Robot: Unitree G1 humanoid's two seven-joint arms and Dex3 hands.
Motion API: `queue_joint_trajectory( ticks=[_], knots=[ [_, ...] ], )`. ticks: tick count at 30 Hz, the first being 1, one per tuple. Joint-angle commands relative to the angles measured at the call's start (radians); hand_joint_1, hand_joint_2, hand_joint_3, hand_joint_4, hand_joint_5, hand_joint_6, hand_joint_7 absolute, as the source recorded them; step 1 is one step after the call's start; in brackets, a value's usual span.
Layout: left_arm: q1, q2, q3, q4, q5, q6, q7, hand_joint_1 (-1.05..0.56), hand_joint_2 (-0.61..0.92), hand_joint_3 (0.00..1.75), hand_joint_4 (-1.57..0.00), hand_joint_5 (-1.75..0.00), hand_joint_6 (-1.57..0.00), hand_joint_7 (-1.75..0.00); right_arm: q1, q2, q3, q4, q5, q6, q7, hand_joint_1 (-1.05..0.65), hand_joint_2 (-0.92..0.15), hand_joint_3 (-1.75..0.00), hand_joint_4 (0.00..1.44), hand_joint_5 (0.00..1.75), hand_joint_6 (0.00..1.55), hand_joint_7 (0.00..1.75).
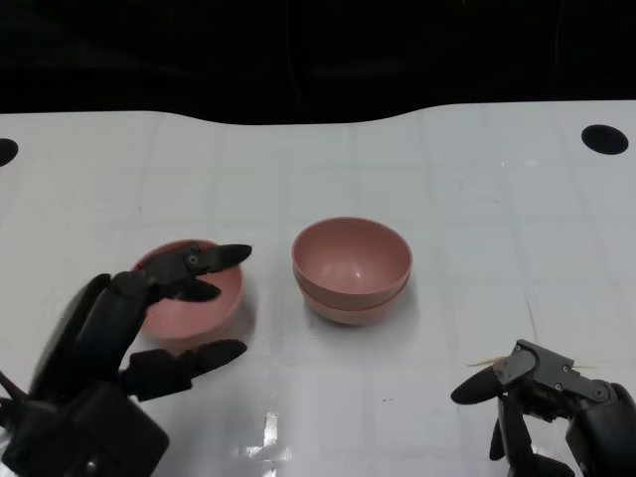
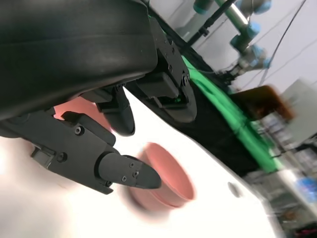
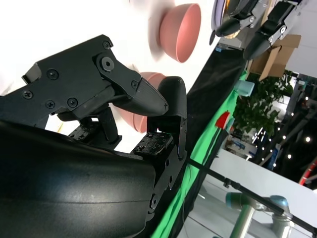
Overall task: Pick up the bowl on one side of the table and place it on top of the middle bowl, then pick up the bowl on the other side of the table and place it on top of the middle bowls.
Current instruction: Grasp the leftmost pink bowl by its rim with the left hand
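Observation:
Two pink bowls stand nested as the middle stack [image 1: 351, 268] at the table's centre. A single pink bowl [image 1: 189, 290] sits to its left. My left hand [image 1: 129, 338] is spread in the air above that bowl: its upper fingers [image 1: 204, 263] reach over the near rim and another finger lies in front of the bowl, with no grip visible. In the left wrist view the bowl [image 2: 79, 106] shows behind the fingers, and the blurred stack [image 2: 166, 178] lies beyond. My right hand [image 1: 542, 402] hovers low at the near right, fingers nearly closed and empty.
The white table [image 1: 477, 199] ends in a dark far edge. A black round hole [image 1: 604, 139] sits at the far right and another [image 1: 5, 151] at the far left. A thin pale stick [image 1: 487, 361] lies near my right hand.

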Motion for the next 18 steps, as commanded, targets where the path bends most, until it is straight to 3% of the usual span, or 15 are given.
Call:
queue_joint_trajectory(
  ticks=[1, 4, 9, 18],
  knots=[
    [-0.032, 0.069, 0.003, -0.036, 0.154, 0.047, 0.044, -0.53, 0.91, 0.03, -0.43, -0.55, -0.53, -0.01, 0.008, 0.005, -0.009, -0.001, 0.003, 0.017, 0.008, -0.04, -0.36, -1.49, 0.92, 1.74, 0.81, 1.39],
    [-0.057, 0.110, -0.015, -0.042, 0.246, 0.099, 0.032, -0.55, 0.90, 0.01, -0.40, -0.52, -0.55, -0.02, 0.004, 0.010, -0.009, 0.002, -0.004, 0.019, 0.009, -0.04, -0.35, -1.51, 0.93, 1.75, 0.80, 1.44],
    [-0.105, 0.182, -0.073, -0.020, 0.358, 0.175, -0.038, -0.57, 0.91, 0.00, -0.46, -0.32, -0.52, 0.00, -0.010, 0.014, -0.016, 0.013, -0.006, 0.023, 0.009, -0.04, -0.34, -1.52, 0.93, 1.75, 0.79, 1.48],
    [-0.207, 0.244, -0.209, 0.108, 0.492, 0.255, -0.126, -0.60, 0.91, 0.00, -0.51, -0.17, -0.49, 0.00, -0.031, 0.034, -0.025, 0.017, -0.043, 0.030, -0.011, -0.01, -0.32, -1.54, 0.92, 1.75, 0.80, 1.47]
  ],
)
